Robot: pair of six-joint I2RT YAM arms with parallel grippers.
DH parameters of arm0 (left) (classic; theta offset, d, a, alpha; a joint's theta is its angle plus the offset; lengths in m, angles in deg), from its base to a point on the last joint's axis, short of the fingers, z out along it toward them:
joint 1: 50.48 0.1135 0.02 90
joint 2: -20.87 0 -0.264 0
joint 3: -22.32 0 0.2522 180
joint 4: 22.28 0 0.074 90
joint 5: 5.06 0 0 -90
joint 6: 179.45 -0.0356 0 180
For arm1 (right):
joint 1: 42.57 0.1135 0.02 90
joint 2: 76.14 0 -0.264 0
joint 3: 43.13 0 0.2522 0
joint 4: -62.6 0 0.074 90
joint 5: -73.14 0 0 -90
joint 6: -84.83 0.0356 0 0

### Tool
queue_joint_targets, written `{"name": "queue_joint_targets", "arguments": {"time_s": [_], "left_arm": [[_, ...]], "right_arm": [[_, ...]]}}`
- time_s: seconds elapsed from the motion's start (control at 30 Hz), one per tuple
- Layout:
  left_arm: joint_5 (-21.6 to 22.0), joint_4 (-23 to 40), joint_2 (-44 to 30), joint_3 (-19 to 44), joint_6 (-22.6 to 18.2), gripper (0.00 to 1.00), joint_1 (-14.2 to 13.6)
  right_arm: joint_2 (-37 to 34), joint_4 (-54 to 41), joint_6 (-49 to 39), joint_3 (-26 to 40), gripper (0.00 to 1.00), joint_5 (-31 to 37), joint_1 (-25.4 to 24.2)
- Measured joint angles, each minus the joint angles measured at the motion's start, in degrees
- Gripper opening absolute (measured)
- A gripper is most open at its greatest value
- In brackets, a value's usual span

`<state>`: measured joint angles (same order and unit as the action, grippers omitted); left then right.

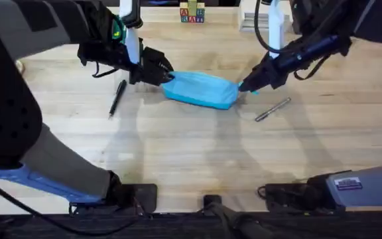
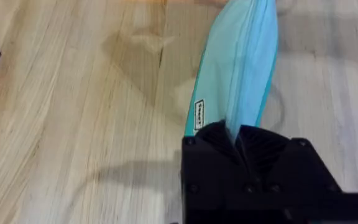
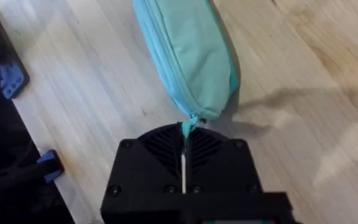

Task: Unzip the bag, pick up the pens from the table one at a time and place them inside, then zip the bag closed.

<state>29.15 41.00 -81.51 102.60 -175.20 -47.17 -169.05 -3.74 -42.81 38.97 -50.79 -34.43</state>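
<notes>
At table (image 1: 191, 153) centre: left gripper (image 1: 166, 75) clamped on bag (image 1: 201, 89) end, right gripper (image 1: 244, 86) pinching zipper pull (image 3: 190, 122); still zipped, both pens (image 1: 117, 97) outside

Both arms are showing black housings with grey link segments and black cables. The left hand (image 2: 238, 146) is presenting a black body with ribbed inner faces and small screws. The right hand (image 3: 185, 146) is displaying matching ribbing, screws and a central seam.
</notes>
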Motion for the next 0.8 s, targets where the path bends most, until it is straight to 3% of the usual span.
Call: {"name": "queue_joint_targets", "arguments": {"time_s": [0.33, 0.8], "left_arm": [[0.00, 0.02, 0.02, 0.00, 0.00, 0.043, -0.02], [0.00, 0.02, 0.02, 0.00, 0.00, 0.043, -0.02]], "right_arm": [[0.00, 0.50, 1.70, 0.67, 0.030, -1.01, 1.07], [0.05, 8.00, 2.06, 0.96, 0.030, -2.36, 7.30]]}}
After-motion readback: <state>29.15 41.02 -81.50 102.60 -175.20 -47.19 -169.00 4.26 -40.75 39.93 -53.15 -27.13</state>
